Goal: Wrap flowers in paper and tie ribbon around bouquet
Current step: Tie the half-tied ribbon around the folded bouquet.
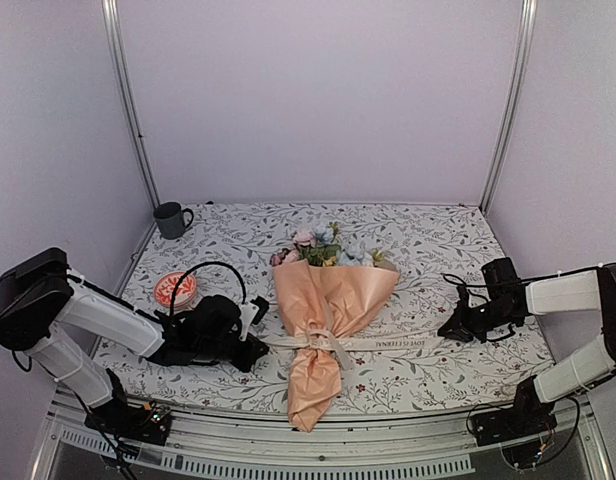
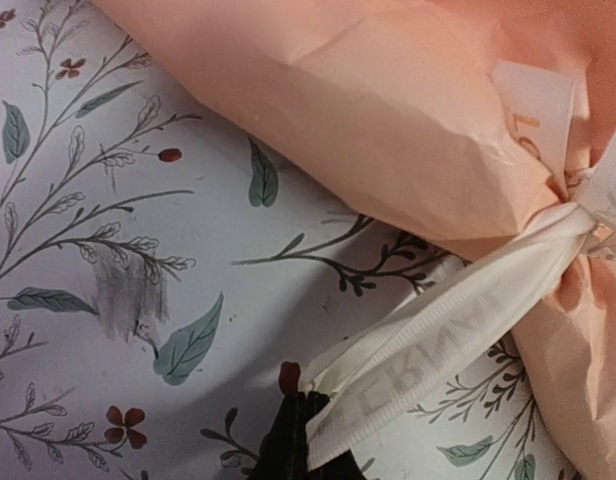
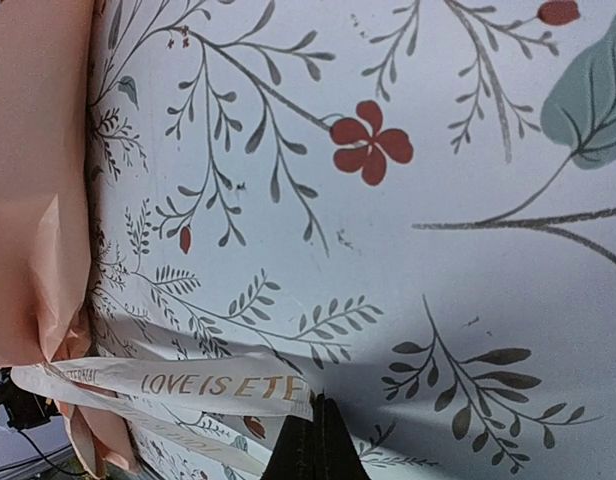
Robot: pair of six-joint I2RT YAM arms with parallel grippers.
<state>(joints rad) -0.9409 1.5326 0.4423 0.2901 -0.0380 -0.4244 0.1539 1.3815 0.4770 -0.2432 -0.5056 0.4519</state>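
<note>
Within the paper cone (image 1: 328, 292), flowers (image 1: 323, 248); both arms' jaws clamped on the ribbon (image 1: 388, 343).

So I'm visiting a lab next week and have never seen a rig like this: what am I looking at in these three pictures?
These are two robot arms bolted at a table's near edge. The wide picture comes from a camera above and behind them and shows the left arm and the right arm. The two close-ups come from cameras on their wrists, looking past their own jaws. On the leaf-printed tablecloth lies a bouquet: flowers wrapped in peach paper, with a cream ribbon tied round it. A dark mug and a red-and-white dish sit to the left. Both jaws are shut, each pinching one end of the ribbon.
</note>
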